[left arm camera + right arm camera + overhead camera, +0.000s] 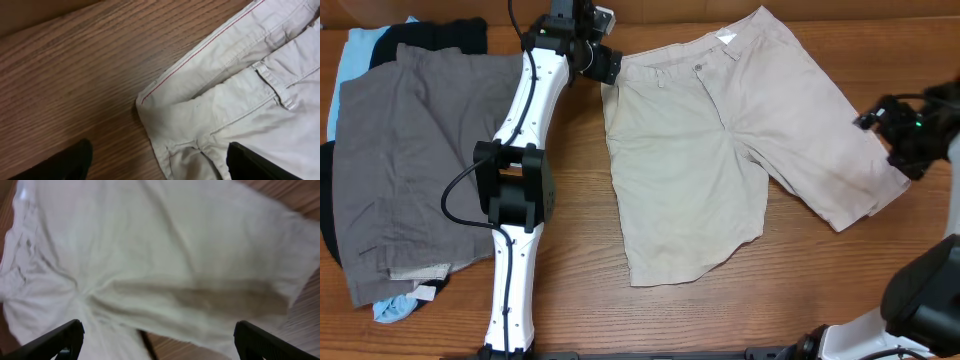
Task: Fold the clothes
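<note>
Beige khaki shorts (720, 140) lie spread flat on the wooden table, waistband toward the back, legs toward the front and right. My left gripper (602, 66) is open over the waistband's left corner (165, 107), one finger over the wood and one over the cloth. My right gripper (892, 128) is open above the right leg (165, 260), near its hem. Gray shorts (415, 160) lie at the left on top of black (435, 35) and light-blue (355, 55) garments.
The left arm's white links (520, 180) stretch from the front edge up between the gray pile and the beige shorts. The right arm's black base (925, 300) sits at the front right. Bare wood (580, 240) shows between the garments.
</note>
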